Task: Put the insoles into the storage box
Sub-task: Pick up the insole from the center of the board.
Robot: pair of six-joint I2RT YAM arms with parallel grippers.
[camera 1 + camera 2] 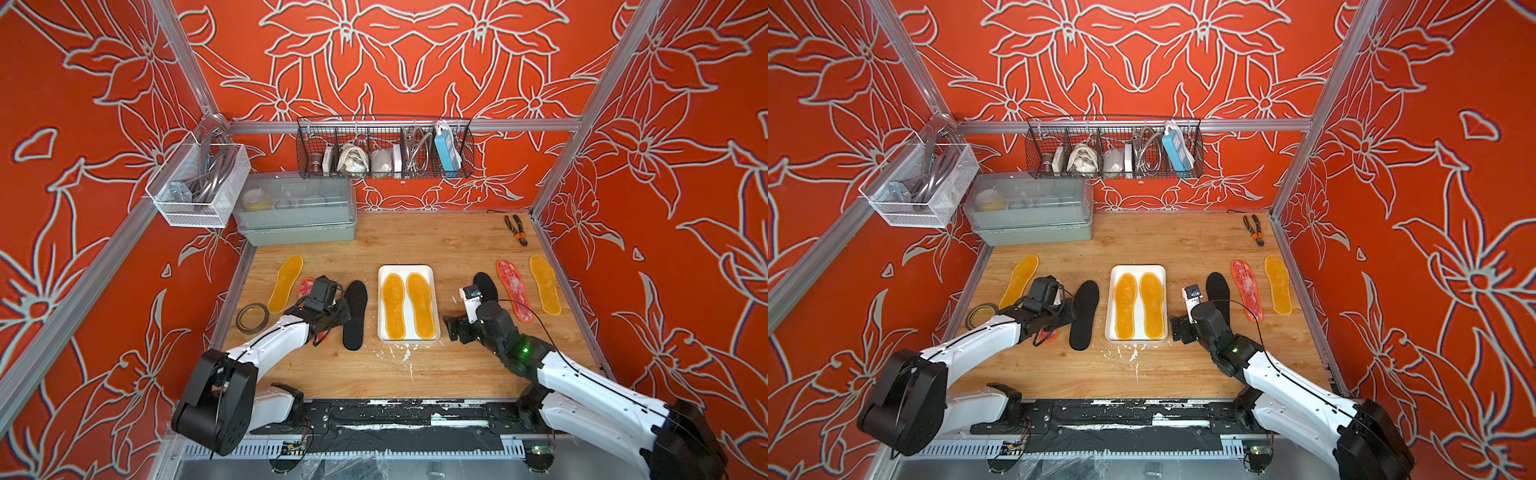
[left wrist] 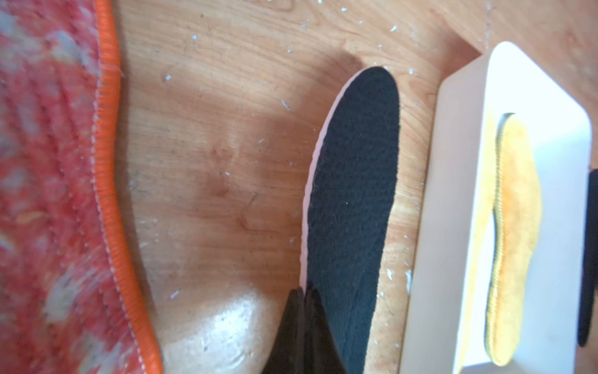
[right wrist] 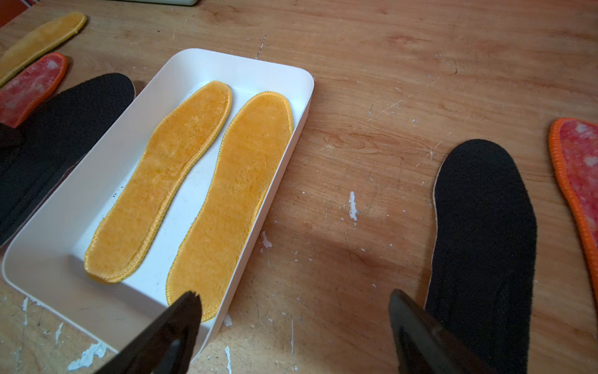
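1. Jaws of the left gripper [image 2: 304, 301] pinched together on the edge of the left black insole [image 2: 352, 194], just beside the white tray [image 1: 409, 270].
2. Jaws of the right gripper [image 3: 293, 296] wide apart, empty, between tray and right black insole [image 3: 485, 226].
3. I see two amber insoles [image 1: 393, 305] flat in the tray, side by side.

The white, low-rimmed storage box [image 1: 406, 269] sits mid-table, long side pointing away. Two amber-yellow insoles [image 1: 393, 306] lie flat inside it, side by side, filling its width. Six more lie on the table, all roughly parallel to the box. To its left, going outward, are the left black insole [image 1: 355, 316] just beside it, the left red-white insole [image 1: 306, 286], which is orange-rimmed and mostly hidden, then the left yellow insole [image 1: 285, 284]. To its right are the right black insole [image 1: 486, 286], partly hidden, the right red-white insole [image 1: 514, 291] and the right yellow insole [image 1: 545, 285].
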